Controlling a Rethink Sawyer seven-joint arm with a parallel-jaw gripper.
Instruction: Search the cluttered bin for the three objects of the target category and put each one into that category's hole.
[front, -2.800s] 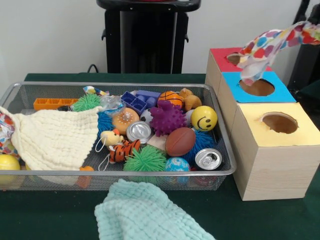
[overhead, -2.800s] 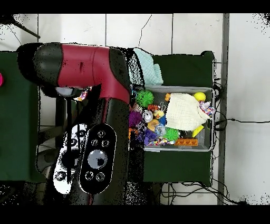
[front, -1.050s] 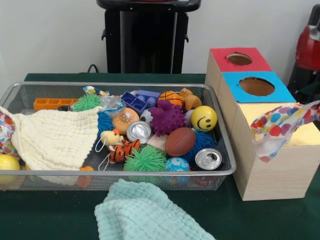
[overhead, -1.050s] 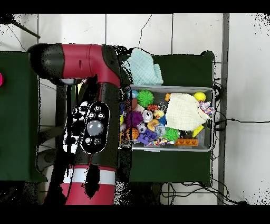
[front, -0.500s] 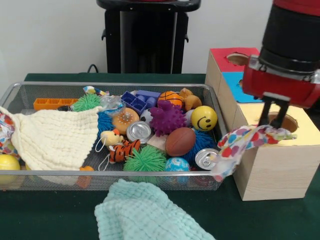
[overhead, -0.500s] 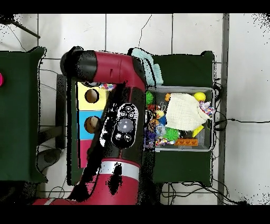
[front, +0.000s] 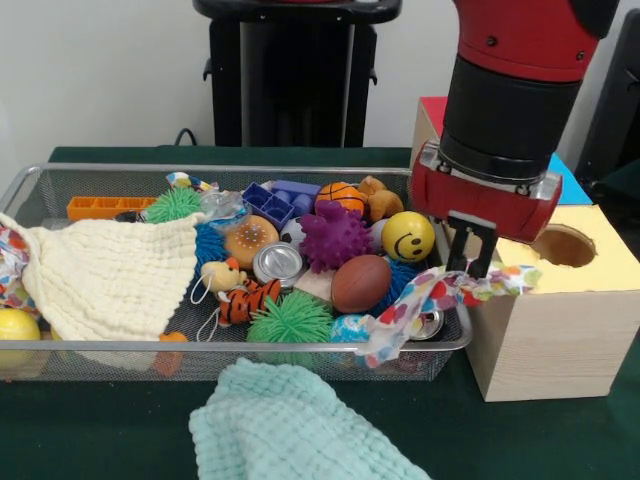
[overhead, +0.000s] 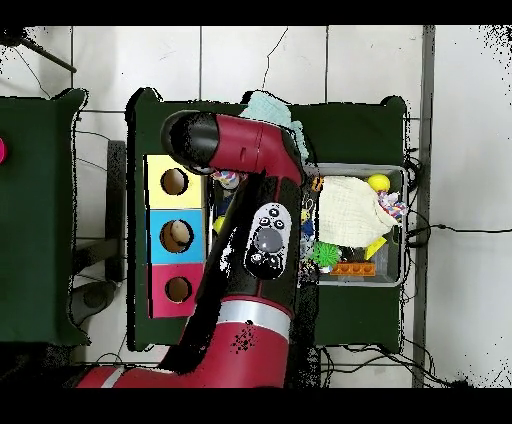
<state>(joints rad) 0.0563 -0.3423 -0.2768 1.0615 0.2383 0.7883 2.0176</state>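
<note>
- The gripper (front: 470, 262) hangs from the red and black arm (front: 512, 90) between the bin (front: 300, 346) and the wooden box (front: 545, 330), its fingers pinching a polka-dot bag (front: 430, 300).
- The bag trails down and left from the fingers, draping over the bin's right near corner; its other end lies on the box's near left edge.
- The yellow-topped hole (front: 563, 245) sits just right of the gripper.
- A cream cloth (front: 105, 275) covers the bin's left side, with another dotted bag (front: 12, 262) at its left edge.
</note>
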